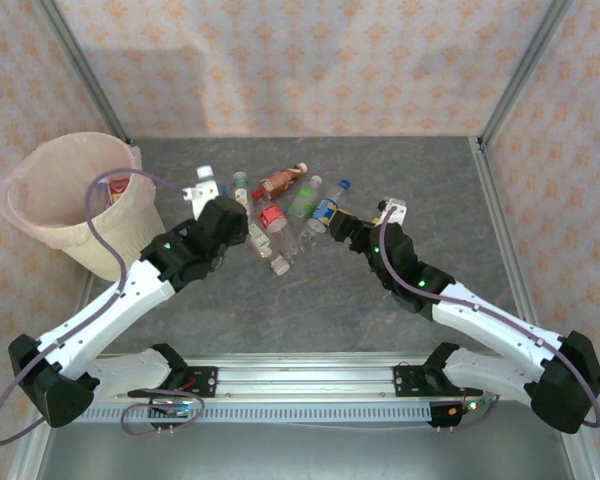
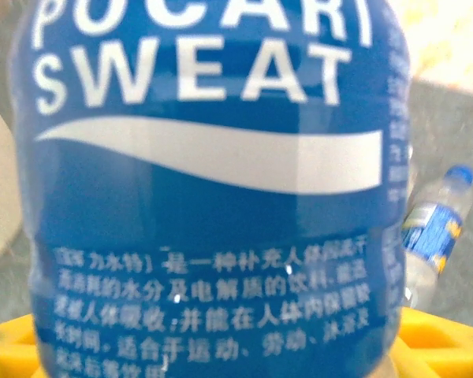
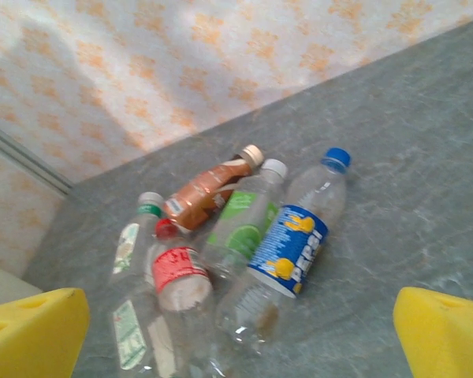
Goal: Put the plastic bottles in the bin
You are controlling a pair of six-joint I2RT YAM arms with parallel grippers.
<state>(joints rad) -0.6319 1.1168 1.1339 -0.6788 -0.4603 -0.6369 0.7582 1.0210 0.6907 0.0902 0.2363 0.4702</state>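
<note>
Left fingers (image 2: 445, 339) seemingly clamped on blue Pocari bottle (image 2: 213, 197) for the bin (image 1: 80, 245) trip; right fingers (image 3: 31, 335) spread above pile (image 3: 236, 236), ready.

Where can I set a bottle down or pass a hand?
Bare: the table's right side past the right gripper; the far strip behind the bottles; the near middle between the arms. Crowded: the centre, where the left gripper grips a blue bottle.

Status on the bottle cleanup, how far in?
Done: a red-labelled item lies inside the bin. In hand: the left pincer looks shut on a blue Pocari Sweat bottle, not yet over the bin. The right pincer is open, facing the pile. Remaining: about six bottles on the table, including the Pepsi bottle and the brown bottle.
</note>
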